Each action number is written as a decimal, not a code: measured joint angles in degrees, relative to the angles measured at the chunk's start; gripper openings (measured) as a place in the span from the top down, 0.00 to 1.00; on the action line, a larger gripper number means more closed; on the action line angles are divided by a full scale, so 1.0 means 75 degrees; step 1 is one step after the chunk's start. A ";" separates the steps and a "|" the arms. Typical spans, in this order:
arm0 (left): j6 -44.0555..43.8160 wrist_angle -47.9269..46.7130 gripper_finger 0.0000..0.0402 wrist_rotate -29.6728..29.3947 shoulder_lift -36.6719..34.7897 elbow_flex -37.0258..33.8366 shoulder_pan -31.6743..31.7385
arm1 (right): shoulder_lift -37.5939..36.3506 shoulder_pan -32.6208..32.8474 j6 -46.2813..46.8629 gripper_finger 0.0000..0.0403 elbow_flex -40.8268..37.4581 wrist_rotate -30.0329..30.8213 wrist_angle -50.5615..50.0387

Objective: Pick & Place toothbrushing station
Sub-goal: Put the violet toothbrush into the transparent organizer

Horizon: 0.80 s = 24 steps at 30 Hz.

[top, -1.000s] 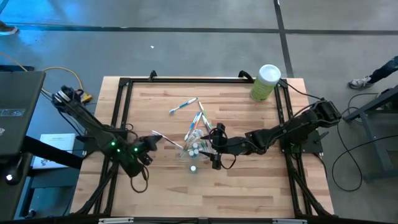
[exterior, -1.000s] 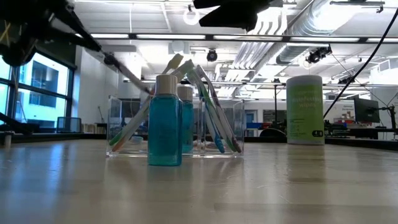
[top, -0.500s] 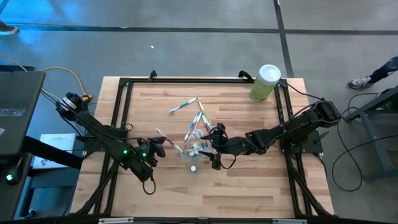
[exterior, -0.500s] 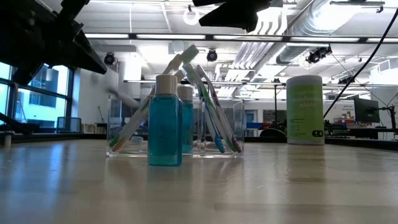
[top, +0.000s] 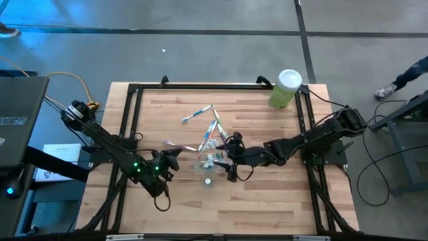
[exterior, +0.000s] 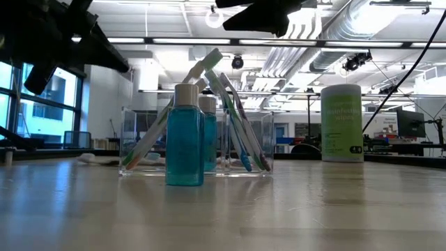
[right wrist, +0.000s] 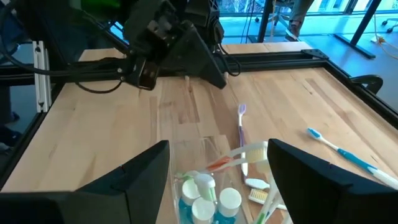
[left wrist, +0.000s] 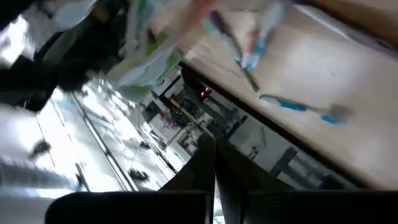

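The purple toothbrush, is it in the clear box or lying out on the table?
Out. The purple toothbrush lies flat on the table beside the clear box.

The clear holder (top: 208, 159) stands mid-table with toothbrushes (top: 212, 137) leaning inside. 4 blue white-capped bottles (exterior: 185, 134) stand upright.

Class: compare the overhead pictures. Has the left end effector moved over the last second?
Yes. In the high view the left end effector, shut, has shifted toward the clear holder at the table's middle, closing a little of the gap.
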 joint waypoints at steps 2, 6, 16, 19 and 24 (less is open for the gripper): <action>-0.0929 0.0156 0.99 -0.0022 -0.0003 0.0000 0.0041 | 0.0000 0.0003 0.0000 0.35 0.0000 0.0003 -0.0003; -0.3681 0.0728 0.99 -0.0417 -0.0051 0.0000 0.0220 | 0.0000 0.0006 0.0000 0.35 0.0000 0.0003 0.0000; -0.7047 0.0591 0.99 -0.0378 -0.1866 0.0000 0.1569 | 0.0000 0.0006 -0.0012 0.35 0.0003 -0.0141 0.0000; -0.7942 0.0033 0.99 0.1660 -0.2907 0.0000 0.2312 | -0.0018 0.0037 -0.0025 0.35 0.0000 -0.0176 -0.0013; -0.9579 -0.1155 0.99 0.5733 -0.4527 0.0000 0.3929 | -0.0032 0.0171 -0.0329 0.35 0.0000 -0.0181 -0.0012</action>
